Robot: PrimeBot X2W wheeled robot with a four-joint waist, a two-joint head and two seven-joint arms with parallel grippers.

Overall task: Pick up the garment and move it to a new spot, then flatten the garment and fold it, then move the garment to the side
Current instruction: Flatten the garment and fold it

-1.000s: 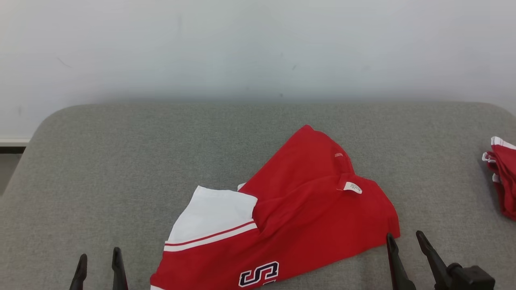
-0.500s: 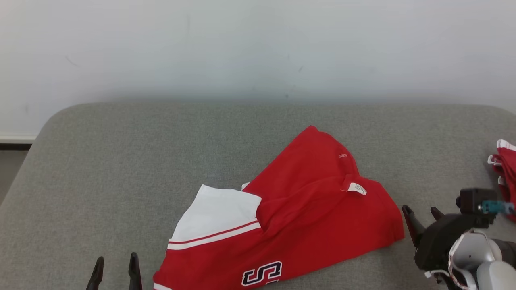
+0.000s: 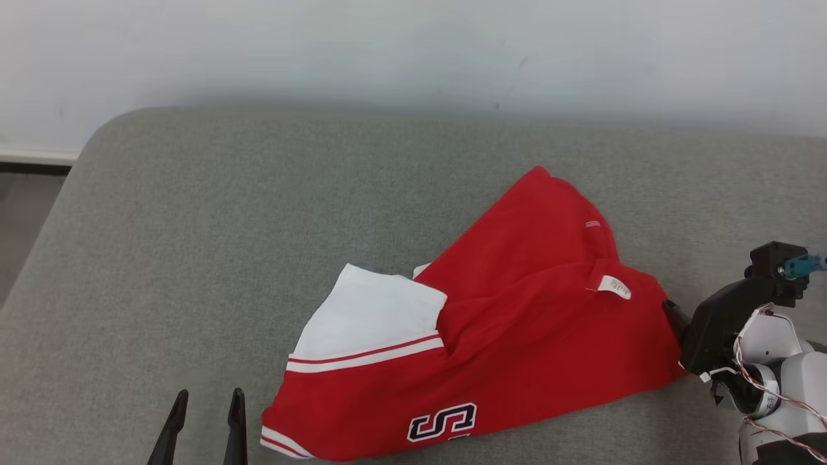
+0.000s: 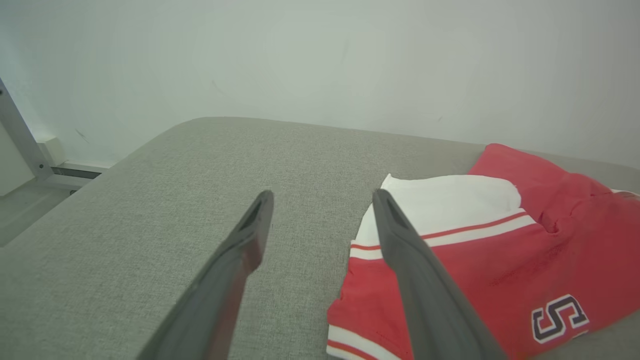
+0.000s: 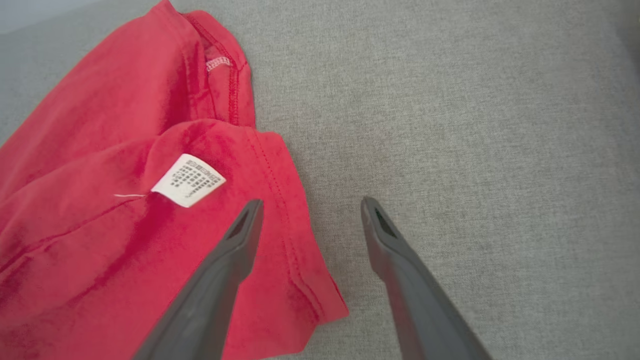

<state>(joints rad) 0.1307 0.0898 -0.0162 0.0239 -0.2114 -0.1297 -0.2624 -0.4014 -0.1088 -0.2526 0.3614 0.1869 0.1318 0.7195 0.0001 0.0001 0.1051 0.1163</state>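
Note:
The garment (image 3: 517, 323) is a crumpled red shirt with a white panel, white stripes and a dark "S", lying on the grey padded surface (image 3: 258, 226). My left gripper (image 3: 210, 391) stands open near the front edge, just left of the garment's striped corner; in the left wrist view this left gripper (image 4: 322, 195) holds nothing, with the garment (image 4: 500, 260) beside its right finger. My right gripper (image 5: 312, 201) is open above the garment's right hem (image 5: 295, 210), near the white label (image 5: 187, 180). One finger hangs over the red cloth, the other over bare grey surface. A dark fingertip (image 3: 670, 311) shows at that hem.
A white wall (image 3: 413, 45) rises behind the padded surface. The surface's rounded left corner (image 3: 97, 142) drops to the floor and a skirting strip. A grey metal post (image 4: 20, 135) stands off the left edge. Bare grey surface lies left of and behind the garment.
The head camera has tilted down and turned. My right arm has lowered and swung in, bringing its open fingers to the garment's right hem. The left gripper and garment have stayed put.

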